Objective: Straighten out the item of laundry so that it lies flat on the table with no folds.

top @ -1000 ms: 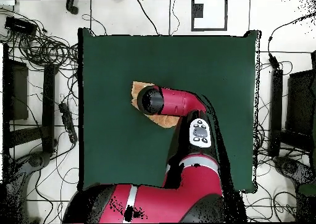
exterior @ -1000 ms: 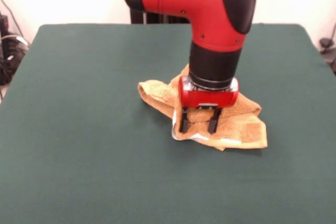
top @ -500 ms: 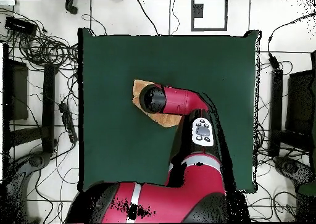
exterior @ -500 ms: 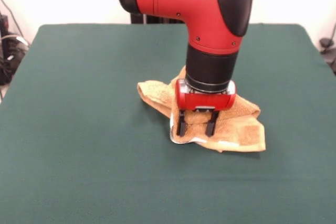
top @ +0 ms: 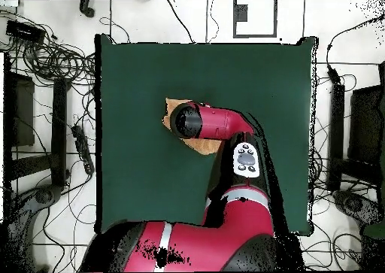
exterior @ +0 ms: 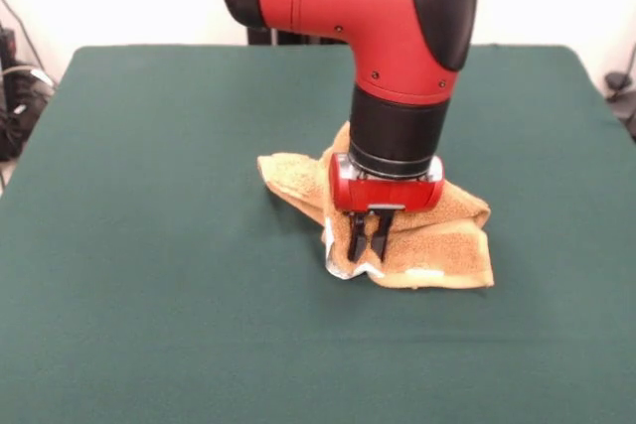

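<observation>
The towel [exterior: 437,230] lies crumpled near the middle of the green counter [exterior: 149,295]. From the front, the gripper [exterior: 369,245] has its fingers [exterior: 356,237] drawn together, apparently pinching a fold. Overhead, the arm [top: 214,123] hides most of the cloth; cables [top: 53,59] clutter the floor.

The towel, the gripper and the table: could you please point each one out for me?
towel [exterior: 452,245]: front view, on its crumpled folds right of the gripper.
gripper [exterior: 368,236]: front view, between its fingertips, shut on the towel.
table [exterior: 149,196]: front view, bare green top.
</observation>
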Motion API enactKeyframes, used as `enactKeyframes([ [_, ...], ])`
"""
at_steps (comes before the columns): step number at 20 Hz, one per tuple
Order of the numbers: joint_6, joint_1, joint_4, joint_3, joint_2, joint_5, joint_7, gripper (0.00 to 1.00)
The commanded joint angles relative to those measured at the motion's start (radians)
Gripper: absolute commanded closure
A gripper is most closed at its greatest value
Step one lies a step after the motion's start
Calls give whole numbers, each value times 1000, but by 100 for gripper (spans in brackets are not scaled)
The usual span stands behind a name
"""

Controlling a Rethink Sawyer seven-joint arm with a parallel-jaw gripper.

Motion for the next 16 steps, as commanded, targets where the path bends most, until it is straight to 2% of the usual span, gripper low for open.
enactKeyframes([
  [1, -67, 0, 9, 58, 80, -64, 82, 100],
  [4, -73, 0, 18, 60, 66, -67, 82, 100],
  [8, -59, -7, 79, 71, 21, -55, 96, 100],
  [10, -19, -5, 135, 72, -53, -49, 93, 100],
  [14, 109, 20, 273, 53, -291, -18, 87, 100],
  [16, 161, 52, 310, 21, -389, -12, 91, 100],
])
